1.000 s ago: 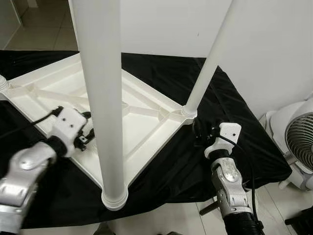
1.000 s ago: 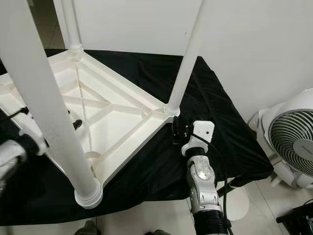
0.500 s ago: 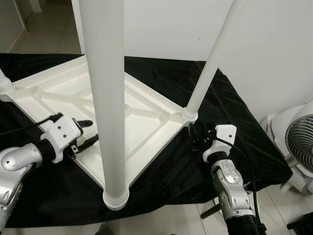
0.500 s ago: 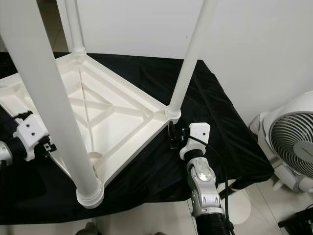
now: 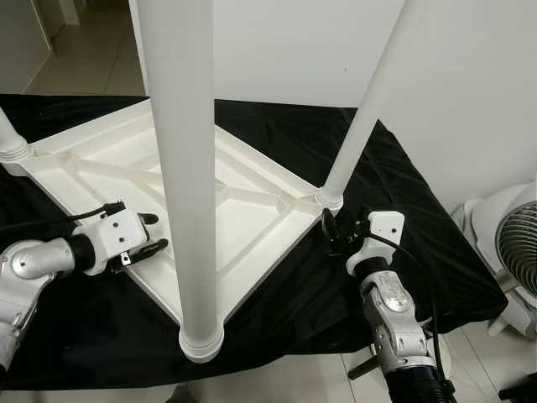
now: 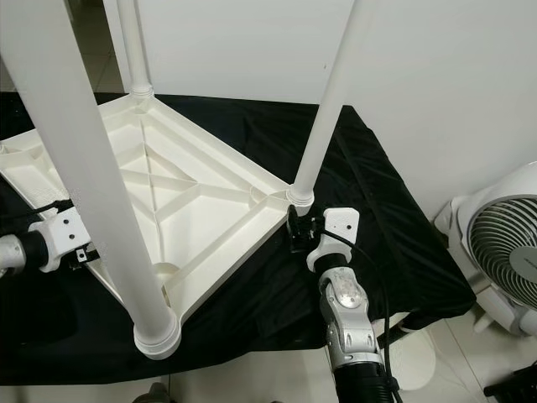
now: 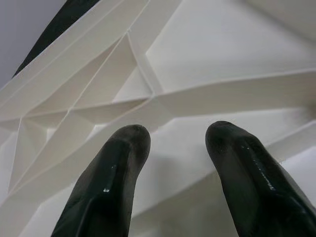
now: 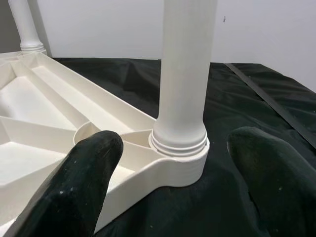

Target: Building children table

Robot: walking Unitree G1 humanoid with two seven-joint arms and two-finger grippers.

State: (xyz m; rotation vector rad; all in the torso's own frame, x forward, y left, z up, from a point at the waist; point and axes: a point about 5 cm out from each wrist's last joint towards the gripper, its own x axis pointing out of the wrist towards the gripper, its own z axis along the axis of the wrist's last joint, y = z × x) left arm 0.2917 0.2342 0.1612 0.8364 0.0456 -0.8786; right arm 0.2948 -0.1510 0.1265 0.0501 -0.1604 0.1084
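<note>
a black cloth covers a table in front of a plain white wall, with pale tiles at the near edge and a white fan off to the robot's right. the right gripper has its jaws spread wide, one on each side of the base of the right-hand leg, not touching it, just short of the socket collar where that leg meets the corner of the upturned white children's table top. the left gripper also has its jaws apart, hovering over the near-left rim of the top, above its ribbed underside, gripping nothing. outward from there, the table top lies upside down on the cloth with its stiffening ribs showing, and the legs stand up from the corners: the near leg rises large in the foreground, a far leg stands at the back corner, and another leg's base shows at the far left. judging by this, the legs look fitted and the step in hand is either seating the right-hand leg firmly or getting a hold to turn the table over. the next move would call for the right jaws to close squarely around the leg low near its collar, while the left jaws take the rim, so the light plastic frame does not skid on the slippery cloth.
</note>
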